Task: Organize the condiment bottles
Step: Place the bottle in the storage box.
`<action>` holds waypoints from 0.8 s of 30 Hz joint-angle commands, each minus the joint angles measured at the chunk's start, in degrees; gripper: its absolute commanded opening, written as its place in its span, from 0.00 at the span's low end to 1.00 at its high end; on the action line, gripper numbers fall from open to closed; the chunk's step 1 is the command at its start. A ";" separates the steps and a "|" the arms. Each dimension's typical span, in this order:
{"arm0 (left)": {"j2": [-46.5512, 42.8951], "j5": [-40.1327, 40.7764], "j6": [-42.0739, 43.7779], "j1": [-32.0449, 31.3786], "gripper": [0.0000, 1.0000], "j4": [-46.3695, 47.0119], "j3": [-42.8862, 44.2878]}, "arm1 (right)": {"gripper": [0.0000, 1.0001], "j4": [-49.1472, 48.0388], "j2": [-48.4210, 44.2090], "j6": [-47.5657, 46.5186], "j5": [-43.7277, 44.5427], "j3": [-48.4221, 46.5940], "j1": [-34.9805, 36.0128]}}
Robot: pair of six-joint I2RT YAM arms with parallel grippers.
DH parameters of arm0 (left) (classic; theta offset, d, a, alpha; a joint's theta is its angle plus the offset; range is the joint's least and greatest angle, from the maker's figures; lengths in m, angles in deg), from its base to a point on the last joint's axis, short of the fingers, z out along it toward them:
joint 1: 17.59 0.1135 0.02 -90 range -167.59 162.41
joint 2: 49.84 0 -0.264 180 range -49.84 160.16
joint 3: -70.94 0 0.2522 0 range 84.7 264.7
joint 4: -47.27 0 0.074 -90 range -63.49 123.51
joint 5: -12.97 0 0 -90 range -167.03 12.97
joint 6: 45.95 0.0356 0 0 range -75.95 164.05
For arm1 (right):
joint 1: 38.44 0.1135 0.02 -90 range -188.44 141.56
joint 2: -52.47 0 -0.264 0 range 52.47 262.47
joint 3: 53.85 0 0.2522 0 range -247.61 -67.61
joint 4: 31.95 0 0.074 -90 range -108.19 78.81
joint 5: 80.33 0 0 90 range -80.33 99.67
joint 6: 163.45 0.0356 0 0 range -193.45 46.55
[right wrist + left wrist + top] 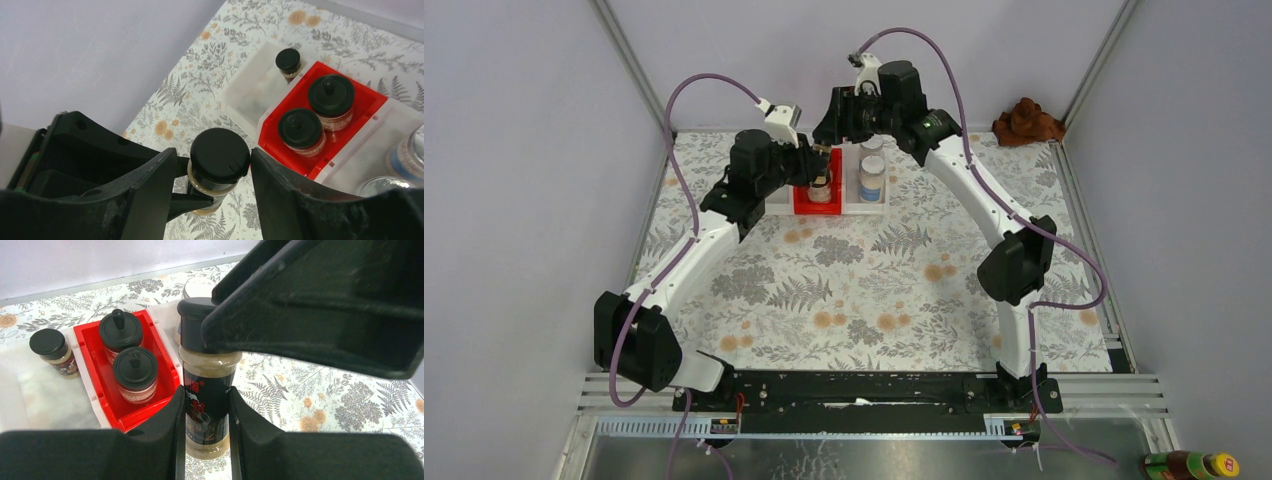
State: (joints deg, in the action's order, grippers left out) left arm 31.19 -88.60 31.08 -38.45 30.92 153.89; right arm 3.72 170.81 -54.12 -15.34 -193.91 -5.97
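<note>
My left gripper (206, 395) is shut on the body of a slim dark-brown jar (207, 365) with a black cap (220, 152), holding it above the cloth beside the red bin (90, 335). My right gripper (214, 152) straddles that cap from above, jaws open, with one pad touching it and a small gap at the other. Two clear domed-cap jars (120, 330) (135, 372) stand in the red bin. The second slim dark jar (50, 347) stands in the white bin (250, 90) on its far side. Two silver-lidded jars (872, 175) (872, 147) stand in another white bin (360, 160).
The three bins stand in a row at the table's back middle (839, 205). A brown crumpled object (1028, 122) lies at the back right corner. A brown yellow-capped bottle (1189, 465) lies off the table at the near right. Grey walls close in on three sides.
</note>
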 commanded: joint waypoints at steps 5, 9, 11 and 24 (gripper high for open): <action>-1.87 0.92 0.49 -0.74 0.01 4.83 0.01 | 0.63 -1.20 -4.02 0.78 -2.84 3.43 0.65; -2.41 1.13 0.58 -0.93 0.01 4.83 -0.54 | 0.58 -1.60 -4.34 1.11 -3.12 4.06 0.60; -2.65 1.26 0.58 -1.10 0.01 4.87 -0.82 | 0.57 -1.67 -4.39 1.15 -3.14 4.05 0.64; -3.74 2.13 0.49 -1.96 0.01 4.88 -2.21 | 0.66 -2.04 -4.63 1.77 -3.04 3.54 0.59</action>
State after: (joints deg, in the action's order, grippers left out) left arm 29.14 -87.42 31.05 -39.70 31.44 152.67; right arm 3.31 169.91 -52.96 -17.88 -189.86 -5.69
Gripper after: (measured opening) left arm 0.318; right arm 0.652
